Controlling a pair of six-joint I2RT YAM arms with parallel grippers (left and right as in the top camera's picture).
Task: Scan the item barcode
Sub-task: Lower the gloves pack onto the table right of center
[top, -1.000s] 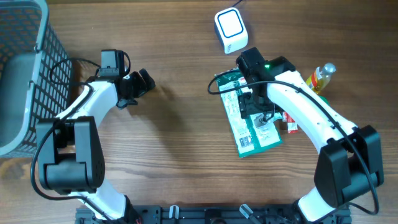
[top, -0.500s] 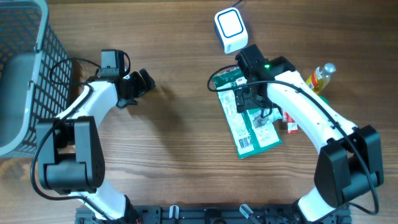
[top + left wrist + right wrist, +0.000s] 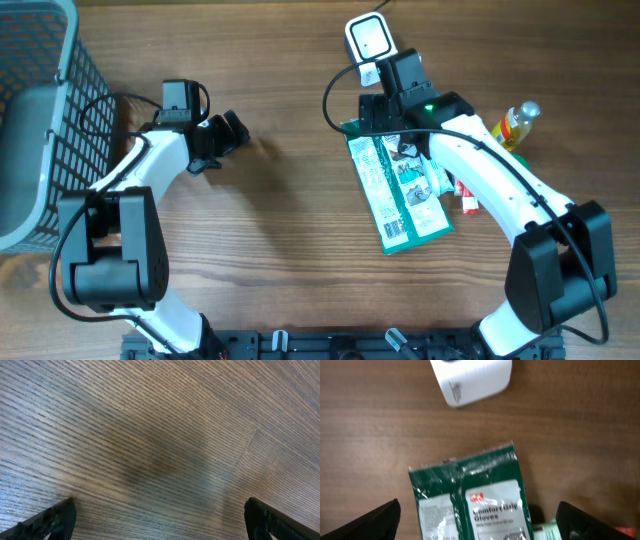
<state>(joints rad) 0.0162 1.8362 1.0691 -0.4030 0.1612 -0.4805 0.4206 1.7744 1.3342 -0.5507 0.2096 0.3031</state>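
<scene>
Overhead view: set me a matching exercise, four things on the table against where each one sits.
Things:
1. green packet
2. white scanner
3. wire basket
4. bottle

Places:
A. far left
B. top middle
C. right of the packet, up by the arm
D. lying flat just below the scanner

Pairs: 1-D; 2-B; 3-A; 4-C
</scene>
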